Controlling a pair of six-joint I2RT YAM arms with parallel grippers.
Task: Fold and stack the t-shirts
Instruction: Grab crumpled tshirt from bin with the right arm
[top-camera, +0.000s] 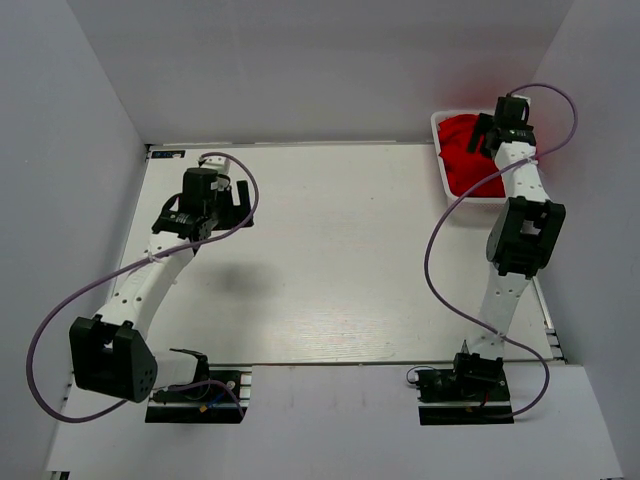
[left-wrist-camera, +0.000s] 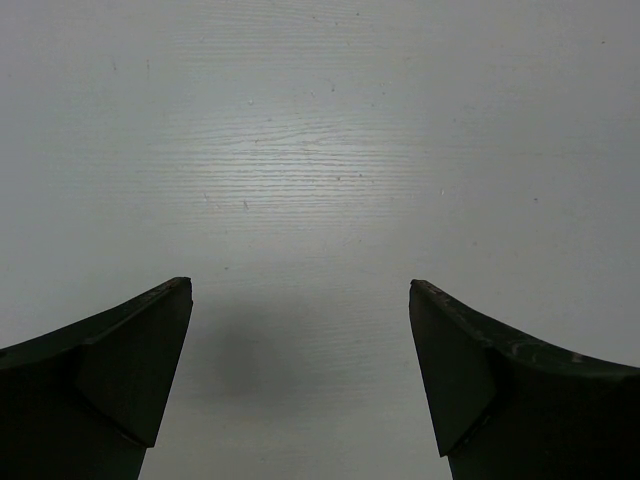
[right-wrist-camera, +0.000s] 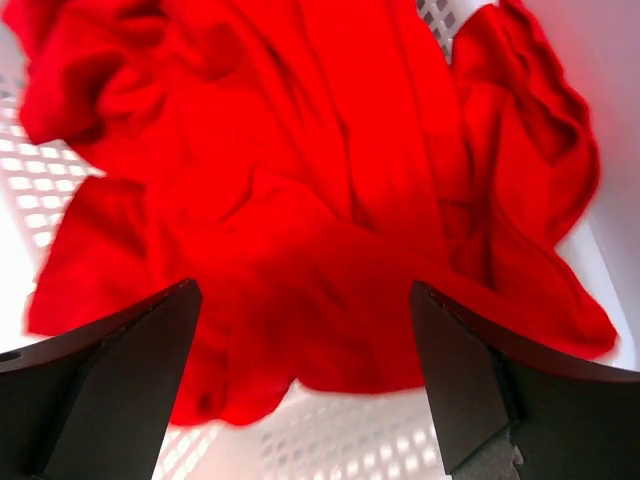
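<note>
left arm (top-camera: 150, 278): jaws spread wide, holding nothing, over the bench (top-camera: 330, 250) | right arm (top-camera: 516, 176): jaws spread wide over crumpled red t-shirts (right-wrist-camera: 300, 200), heaped in white mesh basket (right-wrist-camera: 340, 442), bench's far right corner

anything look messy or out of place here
Only the bright red cloth t-shirts, crumpled in an unfolded heap inside the white plastic mesh basket at the far right. Nothing looks spilled or damaged.
</note>
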